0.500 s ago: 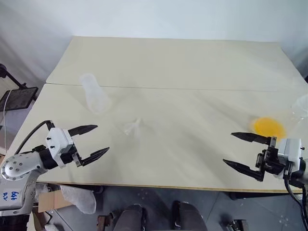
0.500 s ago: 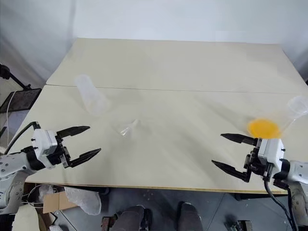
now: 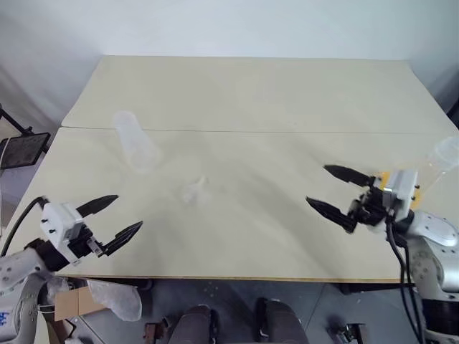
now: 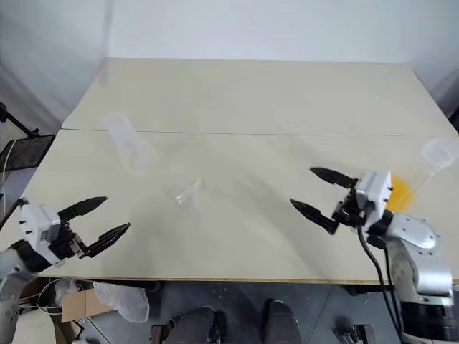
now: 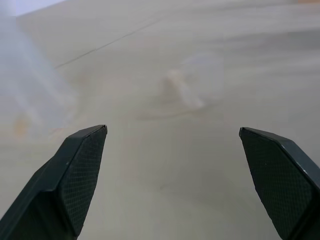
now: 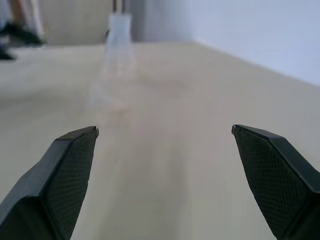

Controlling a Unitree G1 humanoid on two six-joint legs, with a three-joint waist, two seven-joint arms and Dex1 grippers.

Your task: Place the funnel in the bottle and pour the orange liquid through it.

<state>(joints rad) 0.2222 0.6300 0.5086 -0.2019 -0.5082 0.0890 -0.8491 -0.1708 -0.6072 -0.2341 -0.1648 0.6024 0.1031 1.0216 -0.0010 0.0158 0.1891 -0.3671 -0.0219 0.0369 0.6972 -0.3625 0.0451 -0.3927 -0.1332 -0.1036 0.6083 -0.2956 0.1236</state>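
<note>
Right gripper (image 4: 315, 191) now nearer funnel (image 4: 185, 192)

A pale beige table (image 3: 258, 93), a seam crossing it, stands before a white wall (image 3: 215, 25).

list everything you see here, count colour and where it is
table: one, pale beige, two boards joined by a seam, spans the scene
bottle: one, frosted translucent, standing on the table's left side just in front of the seam
funnel: one, clear, lying on its side near the table's middle, in front and right of the bottle
flask: one, clear, at the table's right edge
orange liquid: one pool, yellow-orange, in the flask, partly behind the right gripper
left gripper: one, black fingers, jaws open, over the front left edge, holding nothing
right gripper: one, black fingers, jaws open, above the table's right side, holding nothing
</note>
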